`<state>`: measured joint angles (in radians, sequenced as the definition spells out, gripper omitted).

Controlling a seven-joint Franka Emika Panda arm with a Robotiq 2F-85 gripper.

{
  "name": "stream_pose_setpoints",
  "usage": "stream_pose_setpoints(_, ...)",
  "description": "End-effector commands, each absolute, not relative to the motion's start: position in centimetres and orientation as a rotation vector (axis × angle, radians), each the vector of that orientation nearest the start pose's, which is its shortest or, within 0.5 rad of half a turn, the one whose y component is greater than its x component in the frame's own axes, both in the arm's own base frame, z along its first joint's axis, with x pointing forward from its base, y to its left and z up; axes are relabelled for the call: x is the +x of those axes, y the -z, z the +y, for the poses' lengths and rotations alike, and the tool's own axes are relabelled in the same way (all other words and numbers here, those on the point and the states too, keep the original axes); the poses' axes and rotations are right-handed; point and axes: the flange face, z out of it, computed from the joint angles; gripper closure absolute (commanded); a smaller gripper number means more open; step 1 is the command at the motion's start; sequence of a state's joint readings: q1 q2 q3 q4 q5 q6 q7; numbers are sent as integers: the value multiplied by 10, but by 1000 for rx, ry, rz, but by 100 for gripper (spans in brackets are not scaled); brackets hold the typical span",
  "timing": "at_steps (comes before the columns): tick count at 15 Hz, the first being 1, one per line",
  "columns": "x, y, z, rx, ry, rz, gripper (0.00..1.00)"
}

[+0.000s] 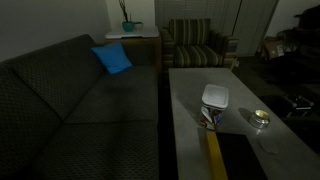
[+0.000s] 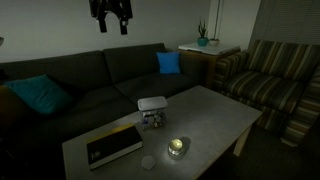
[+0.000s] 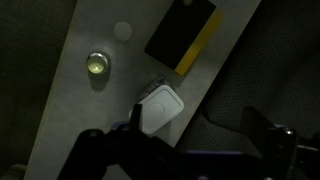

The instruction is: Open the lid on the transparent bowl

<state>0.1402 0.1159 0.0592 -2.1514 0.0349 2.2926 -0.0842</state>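
The pale white rounded-square lid sits closed on the small transparent bowl near the couch-side edge of the grey coffee table. Both exterior views show them; in an exterior view the lid covers the bowl. In the wrist view the lid lies far below, near the centre. My gripper hangs high above the coffee table, well away from the lid. Its fingers are spread wide and hold nothing; they show as dark shapes in the wrist view.
A small shiny round tin stands near the table's middle. A dark book with a yellow edge lies next to the bowl, and a round coaster near it. A dark couch with blue cushions borders the table, with a striped armchair beyond.
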Motion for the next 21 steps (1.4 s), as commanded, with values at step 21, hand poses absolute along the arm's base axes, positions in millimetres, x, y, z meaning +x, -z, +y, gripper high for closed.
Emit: stream_pose_setpoints(21,655,-207,145,-3101,66,-473,0)
